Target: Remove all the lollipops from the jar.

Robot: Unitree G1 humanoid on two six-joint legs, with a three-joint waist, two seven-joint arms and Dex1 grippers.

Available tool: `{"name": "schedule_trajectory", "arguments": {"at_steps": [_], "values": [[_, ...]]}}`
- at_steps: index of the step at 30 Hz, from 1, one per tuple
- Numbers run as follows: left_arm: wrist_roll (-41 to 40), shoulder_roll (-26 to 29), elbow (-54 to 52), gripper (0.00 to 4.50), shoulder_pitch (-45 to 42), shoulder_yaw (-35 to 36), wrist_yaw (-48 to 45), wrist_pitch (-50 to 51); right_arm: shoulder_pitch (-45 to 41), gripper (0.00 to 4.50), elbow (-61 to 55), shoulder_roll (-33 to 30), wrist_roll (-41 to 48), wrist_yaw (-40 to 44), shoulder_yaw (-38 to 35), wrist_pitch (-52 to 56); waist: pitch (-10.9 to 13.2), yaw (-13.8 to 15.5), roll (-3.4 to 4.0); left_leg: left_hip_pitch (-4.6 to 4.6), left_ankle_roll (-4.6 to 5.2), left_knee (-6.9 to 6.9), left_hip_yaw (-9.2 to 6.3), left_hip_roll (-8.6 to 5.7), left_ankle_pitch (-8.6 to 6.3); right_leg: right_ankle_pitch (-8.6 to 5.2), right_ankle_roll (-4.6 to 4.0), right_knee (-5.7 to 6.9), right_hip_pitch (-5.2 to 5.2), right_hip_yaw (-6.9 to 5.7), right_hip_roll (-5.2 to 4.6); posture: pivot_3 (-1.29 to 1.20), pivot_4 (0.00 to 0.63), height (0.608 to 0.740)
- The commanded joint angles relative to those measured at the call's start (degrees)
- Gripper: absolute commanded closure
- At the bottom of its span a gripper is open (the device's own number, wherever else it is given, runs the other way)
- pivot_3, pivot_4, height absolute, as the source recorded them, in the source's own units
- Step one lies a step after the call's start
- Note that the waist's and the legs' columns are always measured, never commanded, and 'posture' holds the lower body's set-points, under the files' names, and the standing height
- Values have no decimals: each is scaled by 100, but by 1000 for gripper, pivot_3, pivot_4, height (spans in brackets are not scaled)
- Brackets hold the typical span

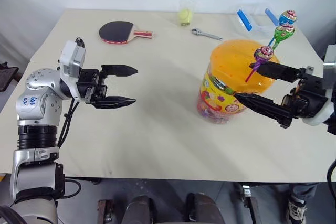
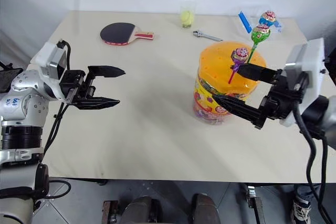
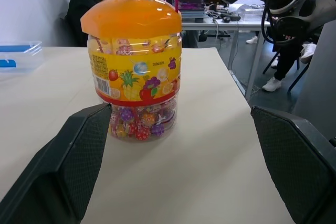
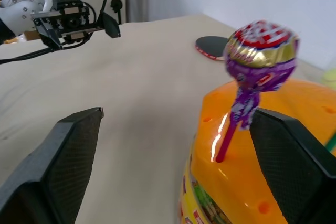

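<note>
Straddling purple lollipop (image 4: pixel 260 51) in jar (image 1: pixel 231 85), right fingers (image 1: pixel 265 87) open, left fingers (image 1: pixel 122 85) spread.

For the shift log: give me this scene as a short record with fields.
jar: upright on the table, orange lid on
lollipops: purple, green and blue all stuck in the lid
right gripper: open, fingers either side of the purple stick, not touching
left gripper: open, empty, apart from the jar
other items: paddle, wrench, ball in cup, clear box
removed so far: none
</note>
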Motion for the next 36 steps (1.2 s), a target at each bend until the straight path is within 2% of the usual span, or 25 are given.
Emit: {"name": "schedule_trajectory", "arguments": {"at_steps": [1, 10, 16, 21, 24, 26, 30, 33, 36], "values": [[-148, 60, -234, 0, 47, 133, -55, -73, -180, 1237, 45, 66, -140, 132, -12, -231, 0, 2, 0, -2, 0, 0, 0, 0, 0, 0, 0, 0, -1, -1, 0, 0, 150, 740], [-222, 66, -216, 0, 93, 185, -89, -79, -639, 4356, 249, 131, -239, 263, 38, -321, 0, -6, 0, -3, 0, 0, 0, 0, 0, 0, 0, 0, -3, -3, 0, 0, 150, 740], [-308, 37, -136, 0, -8, 206, -157, -58, -1206, 4434, 391, 177, -54, 358, 66, -346, 0, -7, 0, -4, 0, 1, -1, 0, 0, 0, 0, 1, -3, -3, 0, 0, 150, 740], [-544, 68, -129, 0, -283, 272, -112, 155, -1332, 4434, 350, -161, 583, 344, -447, 3, 0, 13, 0, -10, 0, 4, -7, 0, 0, 0, 0, 1, -4, -10, -2, 0, 150, 740], [-591, 99, -81, 0, -441, 269, -149, 211, -754, 4434, 217, -502, 952, 449, -1109, 506, -1, 20, -2, -17, 6, 9, -13, -1, -4, 0, 1, 0, -4, -18, -6, 0, 150, 740], [-593, 89, -46, 0, -530, 251, -164, 232, -14, 4434, 60, -641, 987, 672, -1724, 925, -5, 19, -9, -18, 10, 8, -14, -2, -6, 1, 1, 0, -3, -20, -7, 0, 150, 740], [-556, 48, 1, 0, -665, 191, -122, 259, 1635, 4434, 24, -620, 86, 1479, -2866, 1257, -6, 31, -11, -29, 11, 13, -18, -5, -6, 2, 3, -2, -5, -23, -7, 0, 150, 740], [-568, 5, 29, 0, -735, 197, -58, 313, 2242, 4434, 275, -445, -384, 1644, -3196, 1107, -6, 19, -11, -33, 13, 24, -17, -5, -7, 5, 8, -4, -5, -21, -7, 0, 150, 740], [-600, -49, 35, 0, -782, 228, -2, 376, 2571, 4434, 584, -199, -773, 1648, -3223, 929, -12, 11, -21, -33, 13, 28, -18, -4, -7, 5, 9, -4, -4, -20, -5, 0, 150, 740]]}}
